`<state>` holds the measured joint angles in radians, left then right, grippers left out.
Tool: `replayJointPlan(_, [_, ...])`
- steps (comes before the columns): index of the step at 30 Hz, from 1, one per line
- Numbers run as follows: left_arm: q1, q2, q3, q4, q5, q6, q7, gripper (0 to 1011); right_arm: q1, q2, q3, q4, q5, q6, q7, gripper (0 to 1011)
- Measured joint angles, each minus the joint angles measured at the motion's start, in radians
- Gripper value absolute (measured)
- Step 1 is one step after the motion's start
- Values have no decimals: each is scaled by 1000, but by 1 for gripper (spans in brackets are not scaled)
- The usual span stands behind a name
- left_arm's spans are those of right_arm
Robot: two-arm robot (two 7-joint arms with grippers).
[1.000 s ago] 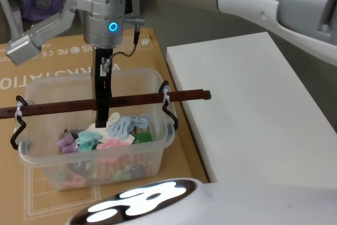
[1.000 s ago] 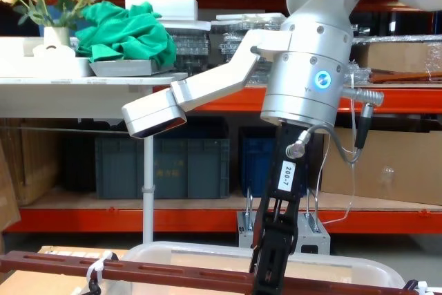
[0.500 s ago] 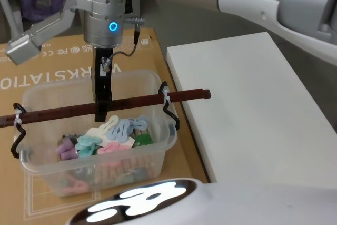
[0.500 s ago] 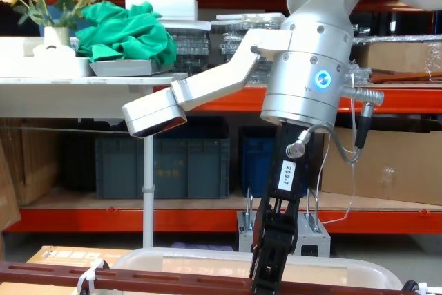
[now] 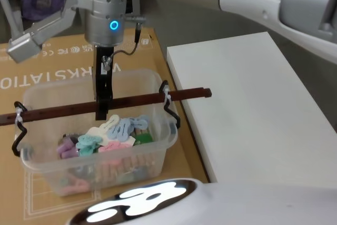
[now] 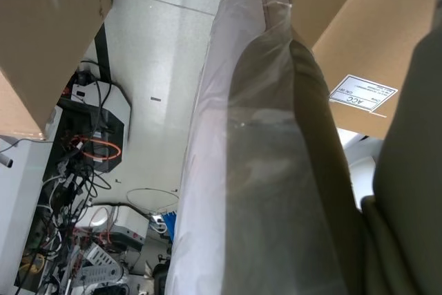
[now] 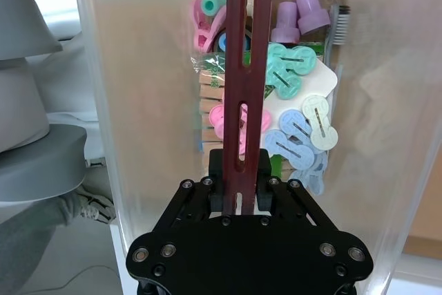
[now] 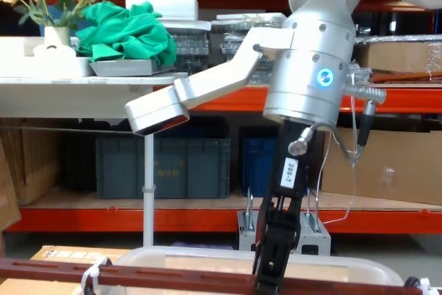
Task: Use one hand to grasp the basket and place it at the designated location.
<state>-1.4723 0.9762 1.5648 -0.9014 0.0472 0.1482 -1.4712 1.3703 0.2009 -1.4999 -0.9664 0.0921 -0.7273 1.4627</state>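
Since half a second earlier, the basket (image 5: 147,156) had barely shifted: the right end of its handle (image 5: 137,100) had crept a touch closer to the white table (image 5: 253,109), and the arm had drifted slightly rightward with it.

The right gripper (image 5: 101,111) hung straight down from the silver-white arm, and its black fingers were pinched on the reddish-brown handle at about the bar's middle. In the right wrist view the gripper (image 7: 240,195) clamped the slotted handle (image 7: 245,67) from both sides, with the basket's clear wall (image 7: 138,101) and the pastel clips (image 7: 297,129) beyond it. In the chest view the gripper (image 8: 271,278), with its white numbered sticker (image 8: 289,170), met the handle (image 8: 173,279) just above the basket's rim (image 8: 331,262).

The basket lay over the right part of the cardboard (image 5: 47,61), near its right edge and just beside the white table's left edge. I could not tell whether it rested on the cardboard or hung clear. Its long axis ran left to right. The handle ran the same way and overshot both short walls, its left end a bit nearer the robot and its right end reaching over the table's left edge. White zip ties (image 5: 167,97) bound the bar to black wire hooks at each end. The pastel clips (image 5: 113,133) lay heaped on the basket's floor.
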Motion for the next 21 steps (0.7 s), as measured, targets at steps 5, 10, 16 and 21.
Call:
replayJointPlan(5, [0, 0, 0, 0, 0, 0, 0, 0, 24, 18, 9, -21, -7, 16, 2, 240])
replayJointPlan(10, [0, 0, 0, 0, 0, 0, 0, 0, 43, 31, 16, -38, -7, 27, 4, 240])
replayJointPlan(16, [0, 0, 0, 0, 0, 0, 0, 0, 56, 38, 21, -51, -7, 34, 5, 240])
replayJointPlan(21, [0, 0, 0, 0, 0, 0, 0, 0, 77, 59, 35, -77, -5, 48, 2, 240])
